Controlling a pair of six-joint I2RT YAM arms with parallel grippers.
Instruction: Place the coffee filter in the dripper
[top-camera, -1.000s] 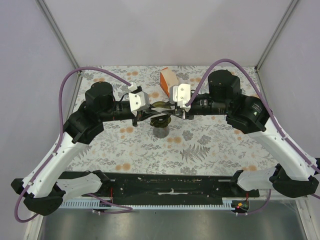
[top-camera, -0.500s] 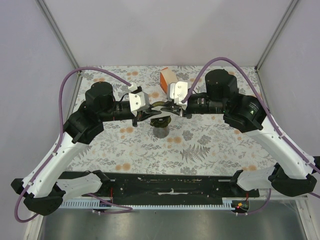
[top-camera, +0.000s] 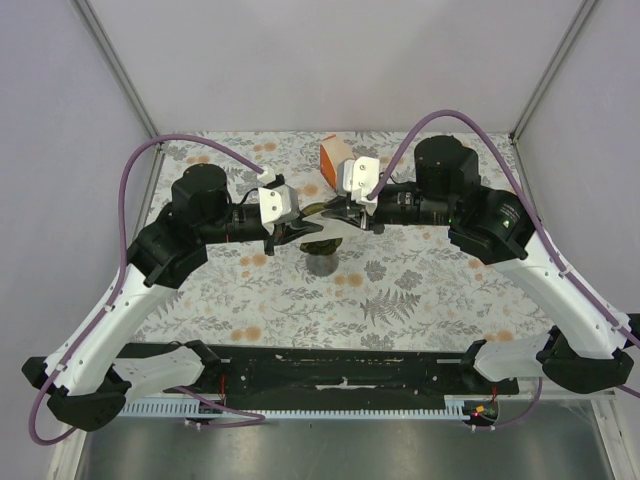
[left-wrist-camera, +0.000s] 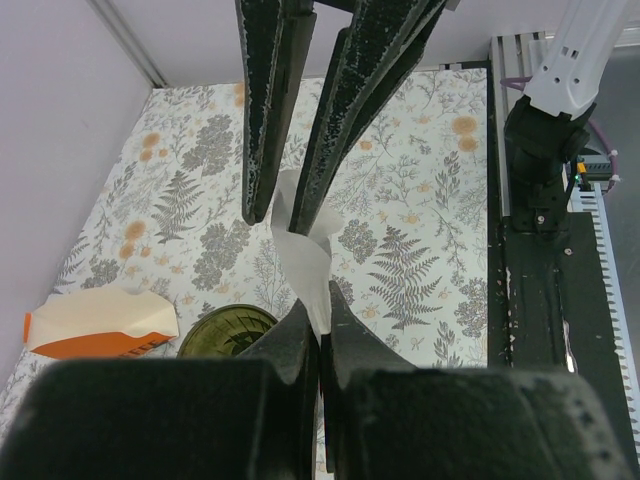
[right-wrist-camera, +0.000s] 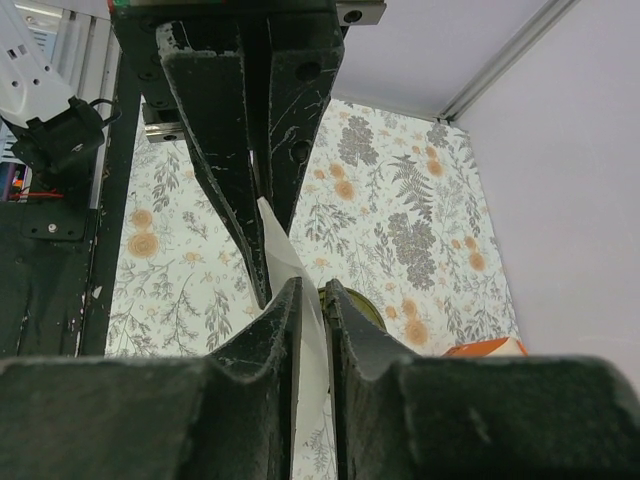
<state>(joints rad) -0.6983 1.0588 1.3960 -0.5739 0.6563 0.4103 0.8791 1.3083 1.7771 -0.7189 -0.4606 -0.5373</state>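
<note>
The white paper coffee filter (left-wrist-camera: 305, 250) hangs in the air between both grippers, just above the dark green dripper (top-camera: 320, 244) on its grey cup. My left gripper (left-wrist-camera: 320, 310) is shut on one edge of the filter. My right gripper (right-wrist-camera: 312, 290) faces it from the other side. Its jaws stand a narrow gap apart, with the filter (right-wrist-camera: 285, 255) running between them. In the top view both grippers (top-camera: 300, 228) (top-camera: 340, 216) meet over the dripper. The dripper's rim shows below in the left wrist view (left-wrist-camera: 225, 330) and in the right wrist view (right-wrist-camera: 365, 310).
An orange-and-cream wedge pack (top-camera: 336, 160) lies on the floral tablecloth behind the dripper; it also shows in the left wrist view (left-wrist-camera: 95, 322) and the right wrist view (right-wrist-camera: 485, 348). Grey walls close the back and sides. A black rail (top-camera: 330, 365) runs along the near edge.
My right gripper has barely moved, but its jaws have closed further around the filter. The left arm has barely moved.
</note>
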